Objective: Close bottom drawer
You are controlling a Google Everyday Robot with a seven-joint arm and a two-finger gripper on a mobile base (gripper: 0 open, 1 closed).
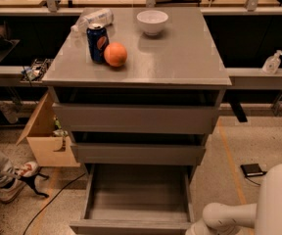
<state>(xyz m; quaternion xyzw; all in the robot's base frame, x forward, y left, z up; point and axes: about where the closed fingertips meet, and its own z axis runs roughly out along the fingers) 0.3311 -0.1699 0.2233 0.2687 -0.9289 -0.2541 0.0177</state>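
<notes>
The bottom drawer [137, 199] of the grey cabinet [180, 58] is pulled far out and looks empty inside; its flat front [131, 226] lies at the bottom edge of the view. The two drawers above it, the top one [133, 118] and the middle one [137, 153], stick out only a little. My white arm [229, 217] comes in from the bottom right, and its end reaches the drawer's front right corner. My gripper is below the bottom edge of the view and does not show.
On the cabinet top stand a blue soda can [97, 43], an orange [115, 55], a white bowl [152, 22] and a lying plastic bottle [93, 19]. An open cardboard box [45, 141] and a person's shoe [13, 180] are on the left. A small black device [253, 170] lies on the floor at the right.
</notes>
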